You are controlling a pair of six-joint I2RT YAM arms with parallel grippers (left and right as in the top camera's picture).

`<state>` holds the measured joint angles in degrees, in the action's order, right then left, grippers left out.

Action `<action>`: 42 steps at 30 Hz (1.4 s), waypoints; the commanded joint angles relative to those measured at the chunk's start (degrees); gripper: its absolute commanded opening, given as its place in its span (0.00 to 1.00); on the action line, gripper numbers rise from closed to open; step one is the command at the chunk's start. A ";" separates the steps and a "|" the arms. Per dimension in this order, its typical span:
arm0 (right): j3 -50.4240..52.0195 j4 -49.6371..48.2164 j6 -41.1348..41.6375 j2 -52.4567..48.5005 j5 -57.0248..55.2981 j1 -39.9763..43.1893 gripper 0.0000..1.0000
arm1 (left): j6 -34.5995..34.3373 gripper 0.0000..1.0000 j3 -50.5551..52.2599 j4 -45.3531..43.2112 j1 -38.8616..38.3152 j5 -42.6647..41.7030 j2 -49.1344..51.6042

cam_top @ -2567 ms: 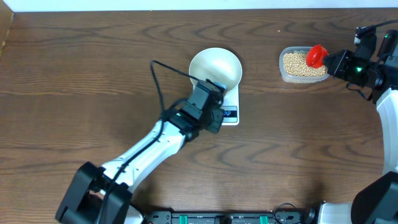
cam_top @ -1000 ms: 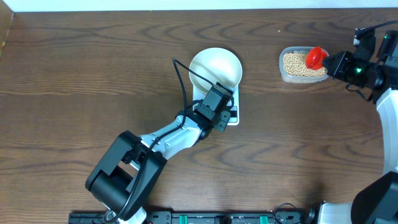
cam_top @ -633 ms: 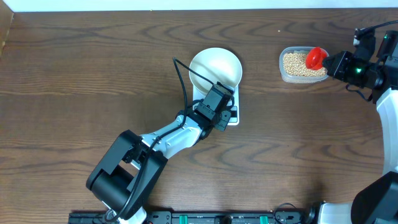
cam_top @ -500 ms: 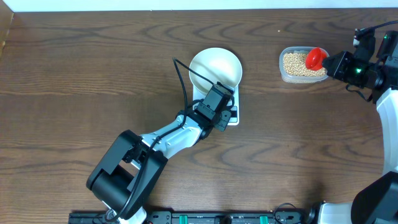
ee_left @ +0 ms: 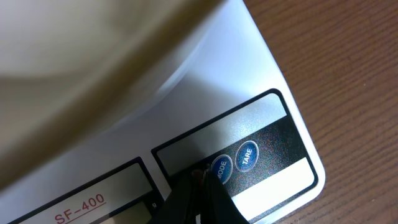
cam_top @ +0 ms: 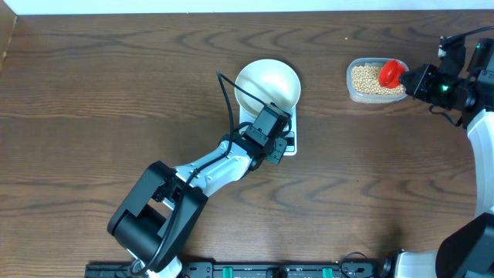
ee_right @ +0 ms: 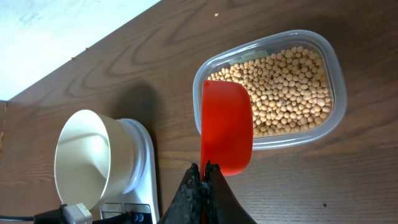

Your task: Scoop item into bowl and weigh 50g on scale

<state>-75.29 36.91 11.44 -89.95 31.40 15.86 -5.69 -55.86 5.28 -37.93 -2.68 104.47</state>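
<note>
The white bowl [cam_top: 267, 83] sits empty on the white scale [cam_top: 289, 147] at the table's middle. My left gripper [cam_top: 282, 144] is shut and empty, its tips [ee_left: 200, 177] pressed on the scale's front panel beside the MODE button [ee_left: 221, 167]. The beans [cam_top: 369, 77] fill a clear plastic tub [cam_top: 352, 93] at the right; they also show in the right wrist view [ee_right: 287, 87]. My right gripper [ee_right: 203, 168] is shut on the handle of a red scoop [ee_right: 226, 127], which hangs over the tub's near edge. The scoop [cam_top: 391, 70] looks empty.
The TARE button [ee_left: 247, 155] sits right of MODE on the scale's panel. A white wall edge [cam_top: 231, 6] runs along the table's far side. The left arm [cam_top: 208, 166] lies across the table in front of the scale.
The left gripper shifted slightly toward the scale's buttons from 2.6 s ago, and the arm's base now shows. Since one second ago nothing has visibly moved. The right arm holds still.
</note>
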 commanded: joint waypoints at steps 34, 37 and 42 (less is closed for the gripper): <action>-1.09 -0.52 -1.29 0.33 0.15 0.24 0.01 | 0.74 0.08 1.42 7.02 0.09 1.62 -12.44; -1.09 -0.50 -1.49 0.33 0.00 0.24 0.01 | 0.76 0.07 1.42 4.85 -0.02 1.66 -8.94; -1.09 -0.44 -1.92 0.33 0.00 0.24 0.01 | 0.76 0.07 1.42 0.24 -0.02 1.66 -4.35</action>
<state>-75.29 36.56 10.90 -89.95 31.24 15.86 -5.69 -54.35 6.81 -37.93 -0.91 98.43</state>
